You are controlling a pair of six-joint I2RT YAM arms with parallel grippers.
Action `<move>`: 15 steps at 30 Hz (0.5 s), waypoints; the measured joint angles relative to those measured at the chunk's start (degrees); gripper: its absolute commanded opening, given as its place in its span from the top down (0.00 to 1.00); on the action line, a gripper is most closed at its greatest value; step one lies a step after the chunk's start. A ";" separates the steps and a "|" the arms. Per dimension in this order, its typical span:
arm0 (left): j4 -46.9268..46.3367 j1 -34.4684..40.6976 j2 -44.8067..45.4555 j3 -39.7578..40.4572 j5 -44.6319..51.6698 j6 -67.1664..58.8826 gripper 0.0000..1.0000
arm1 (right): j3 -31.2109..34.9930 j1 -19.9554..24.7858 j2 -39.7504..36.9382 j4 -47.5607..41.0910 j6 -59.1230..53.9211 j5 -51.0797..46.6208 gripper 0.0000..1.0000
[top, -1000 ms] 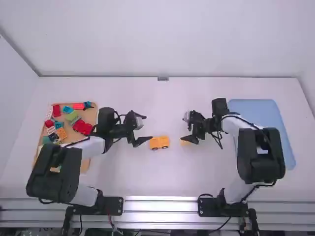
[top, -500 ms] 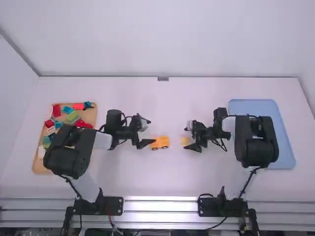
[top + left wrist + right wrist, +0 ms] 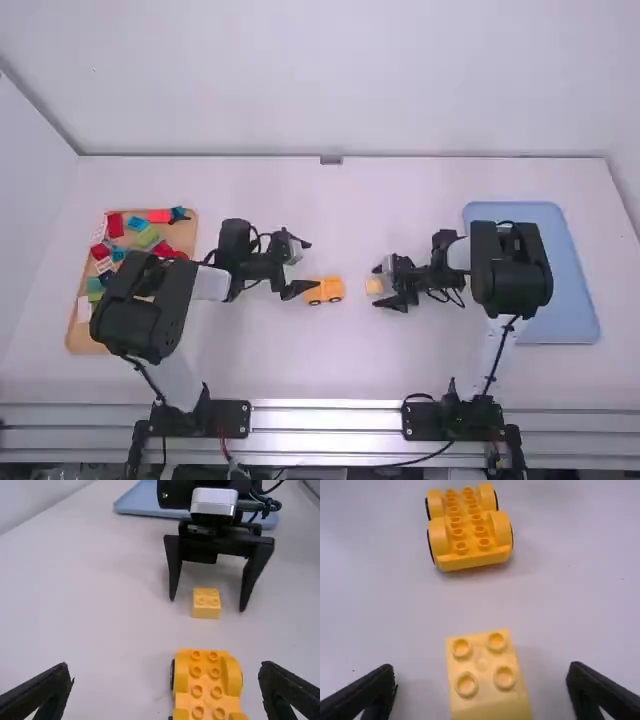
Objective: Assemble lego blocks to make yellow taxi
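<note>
Yellow block (image 3: 482, 665): is resting studs-up on the tabletop (image 3: 350, 370), between the right jaws and touching neither side.
Wheeled base (image 3: 470, 555): is standing near the block, well apart enough to leave bare surface between; its studs are facing up and nothing is sitting on them.
Right gripper (image 3: 207, 605): is holding nothing; its jaws are standing wide open, one on each side of the block.
Left gripper (image 3: 165, 672): is waiting by the base, its jaws spread wide and gripping nothing.
Tan tray (image 3: 186, 236): is carrying loose mixed blocks (image 3: 146, 237) at the left.
Blue tray (image 3: 575, 275): is lying at the right, behind the right arm.
Step in hand: the right side seems to be lining up to pick the block for the taxi's body.
Next move: is probably calling for centring and closing the right jaws squarely, then lifting, while the left jaws are steadying the base for pressing the studs home.
</note>
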State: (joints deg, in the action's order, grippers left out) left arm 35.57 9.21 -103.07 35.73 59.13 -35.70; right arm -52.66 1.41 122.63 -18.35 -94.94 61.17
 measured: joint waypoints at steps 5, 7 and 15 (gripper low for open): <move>-1.51 0.02 0.00 0.00 0.44 -0.02 0.01 | -0.11 0.00 0.00 -0.26 -0.48 -0.35 0.41; -1.84 0.04 0.00 0.00 0.46 0.07 0.01 | -0.11 0.00 0.02 -0.28 -0.59 -0.52 0.41; -3.17 0.28 0.00 0.00 0.42 0.13 0.01 | -0.11 0.00 0.04 -0.07 -0.63 -0.66 0.65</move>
State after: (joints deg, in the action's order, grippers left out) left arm 32.40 9.50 -103.07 35.73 59.55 -35.57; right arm -52.77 1.41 122.67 -18.41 -95.57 60.51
